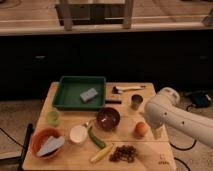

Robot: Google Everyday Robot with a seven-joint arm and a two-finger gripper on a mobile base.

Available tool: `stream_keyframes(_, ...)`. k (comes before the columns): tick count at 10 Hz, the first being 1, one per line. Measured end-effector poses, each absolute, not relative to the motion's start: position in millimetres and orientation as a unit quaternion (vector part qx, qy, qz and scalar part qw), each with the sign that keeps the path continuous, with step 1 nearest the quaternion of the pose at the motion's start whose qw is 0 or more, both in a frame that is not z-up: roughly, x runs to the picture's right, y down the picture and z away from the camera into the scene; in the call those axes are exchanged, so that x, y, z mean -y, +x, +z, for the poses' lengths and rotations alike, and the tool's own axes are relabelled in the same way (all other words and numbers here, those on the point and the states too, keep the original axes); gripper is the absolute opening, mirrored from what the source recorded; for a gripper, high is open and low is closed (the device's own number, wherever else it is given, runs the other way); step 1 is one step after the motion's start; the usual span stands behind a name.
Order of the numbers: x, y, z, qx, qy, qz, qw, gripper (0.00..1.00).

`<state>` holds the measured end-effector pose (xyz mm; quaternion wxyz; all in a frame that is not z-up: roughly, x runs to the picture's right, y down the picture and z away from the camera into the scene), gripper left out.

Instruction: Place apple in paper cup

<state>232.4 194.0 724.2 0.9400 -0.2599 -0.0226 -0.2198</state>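
Note:
The apple [141, 128], small and orange-red, lies on the wooden table [150, 157], right of the dark maroon bowl [108, 118]. The white paper cup [78, 134] stands upright to the left, in front of the bowl. My white arm reaches in from the right. My gripper [157, 132] hangs below the arm, just right of the apple and well above the table. Its far side is hidden by the arm. Nothing shows in its hold.
A green tray [70, 100] with a grey sponge [89, 94] sits at the back. A metal cup [136, 101], a green cup [53, 117], an orange bowl [39, 145] with a cloth, dark grapes [123, 152], a banana [101, 154] and a green vegetable [96, 137] lie around.

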Motion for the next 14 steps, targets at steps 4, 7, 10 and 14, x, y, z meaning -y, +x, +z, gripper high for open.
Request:
stream_keyframes(4,-202.0,232.3,728.1,0.035,-0.256,-0.251,0.933,0.8)
stream_keyframes(7,-206.8,231.5,730.2,0.043,-0.255,-0.26,0.93,0.8)
stream_keyframes(10,-211.1,228.7,734.2,0.053,-0.254,-0.274,0.926,0.8)
stream_keyframes(14,-216.2,227.0,739.9,0.066,-0.253,-0.284,0.922,0.8)
